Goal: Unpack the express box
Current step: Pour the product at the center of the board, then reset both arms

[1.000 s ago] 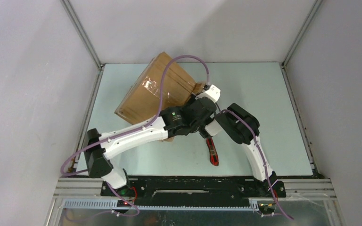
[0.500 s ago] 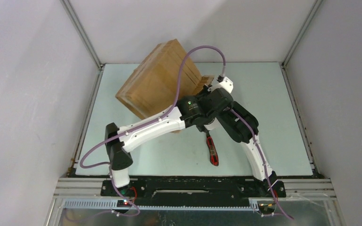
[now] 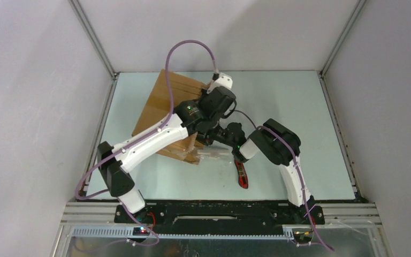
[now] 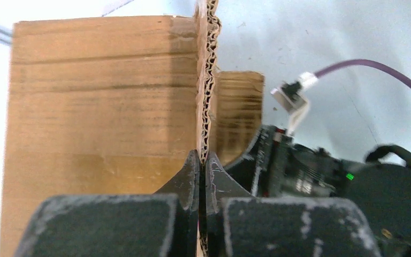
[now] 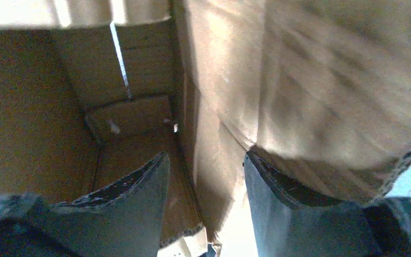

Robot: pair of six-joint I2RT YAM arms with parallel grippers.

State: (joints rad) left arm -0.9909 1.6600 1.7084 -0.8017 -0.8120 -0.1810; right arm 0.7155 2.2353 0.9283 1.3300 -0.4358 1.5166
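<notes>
The express box [image 3: 158,110], brown corrugated cardboard, lies on the pale table at back left with its open end facing front right. My left gripper [image 4: 203,156] is shut on the thin edge of a flap [image 4: 207,64] that stands up beside the box's side [image 4: 101,107]. My right gripper [image 5: 204,160] is at the box's mouth, jaws open. Its left finger [image 5: 139,198] is inside the dim interior [image 5: 128,123]. Its right finger [image 5: 278,203] sits under a tilted flap [image 5: 310,80], and a cardboard wall edge runs between the two. In the top view the arms cover both grippers.
A red-handled cutter [image 3: 241,174] lies on the table [image 3: 299,118] in front of the right arm. A strip of clear tape [image 3: 214,155] trails at the box's front corner. White enclosure walls with metal rails ring the table. A purple cable [image 3: 190,45] arcs above the box.
The box, raised and tilted before, has turned. The left wrist has swung left over it. The right gripper has followed to the open end, jaws slightly narrower.
</notes>
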